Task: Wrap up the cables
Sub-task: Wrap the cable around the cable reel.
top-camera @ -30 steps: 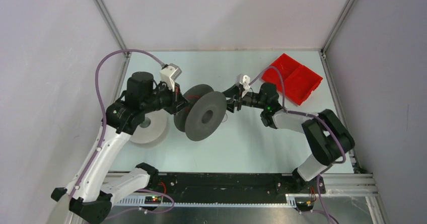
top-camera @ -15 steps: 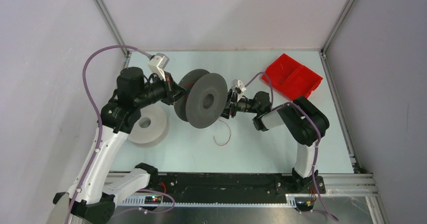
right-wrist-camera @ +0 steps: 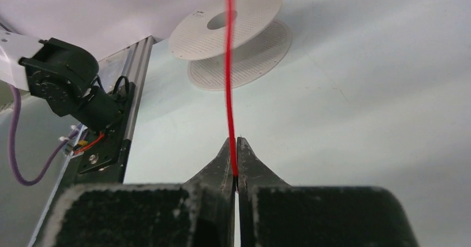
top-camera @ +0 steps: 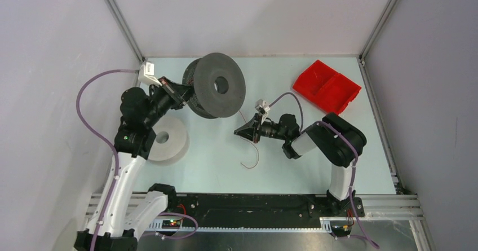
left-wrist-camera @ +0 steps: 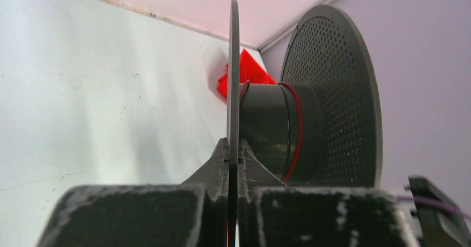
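**Red filament [right-wrist-camera: 228, 64] pinched, dark grey spool [left-wrist-camera: 333, 91] clamped**

You have the thin, glossy filament running from the dark grey spool's smooth drum to your right gripper [right-wrist-camera: 234, 150]. Its jaws are pressed together on the strand, and the loose tail curls on the pale table [top-camera: 293, 172]. Your left gripper [left-wrist-camera: 233, 155] pinches that spool's thin round flange edge-on. The far flange is finely perforated. The white spool [top-camera: 166, 141], also perforated, lies flat beside your left arm. An angular red tray [top-camera: 327, 87] sits well apart.

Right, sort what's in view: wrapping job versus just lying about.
Job: dark grey spool, clamped by its flange in the left gripper; red filament, pinched in the right gripper; white spool, flat on the table.
Lying about: red tray, far right corner.
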`<action>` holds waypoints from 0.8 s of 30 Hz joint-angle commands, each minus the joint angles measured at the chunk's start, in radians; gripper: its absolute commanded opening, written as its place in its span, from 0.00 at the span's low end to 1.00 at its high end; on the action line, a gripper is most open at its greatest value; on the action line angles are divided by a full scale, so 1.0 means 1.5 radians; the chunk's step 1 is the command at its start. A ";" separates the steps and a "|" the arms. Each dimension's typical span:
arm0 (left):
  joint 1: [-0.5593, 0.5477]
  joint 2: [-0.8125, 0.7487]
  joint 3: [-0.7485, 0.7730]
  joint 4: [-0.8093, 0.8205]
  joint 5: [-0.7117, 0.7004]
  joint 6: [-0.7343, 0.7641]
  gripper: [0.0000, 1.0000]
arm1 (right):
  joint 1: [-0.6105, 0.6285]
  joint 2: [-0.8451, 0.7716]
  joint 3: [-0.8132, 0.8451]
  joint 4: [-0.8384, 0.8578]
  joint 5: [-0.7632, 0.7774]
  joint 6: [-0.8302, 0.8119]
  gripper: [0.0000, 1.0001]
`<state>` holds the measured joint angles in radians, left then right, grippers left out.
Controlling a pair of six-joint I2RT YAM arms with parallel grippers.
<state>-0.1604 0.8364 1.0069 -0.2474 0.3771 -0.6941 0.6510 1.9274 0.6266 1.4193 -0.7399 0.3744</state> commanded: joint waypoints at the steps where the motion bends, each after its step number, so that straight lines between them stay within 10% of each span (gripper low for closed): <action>1: 0.023 -0.021 -0.050 0.233 -0.070 -0.141 0.00 | 0.072 -0.096 -0.003 -0.134 0.128 -0.125 0.00; 13: 0.002 -0.028 -0.082 0.207 -0.293 0.066 0.00 | 0.269 -0.240 0.184 -0.678 0.457 -0.515 0.00; 24: -0.198 0.023 -0.005 0.014 -0.637 0.324 0.00 | 0.331 -0.250 0.277 -0.755 0.720 -0.663 0.00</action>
<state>-0.3973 0.8536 0.9146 -0.2207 -0.3275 -0.3634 1.1362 1.5963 0.9981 0.3187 0.1493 -0.4942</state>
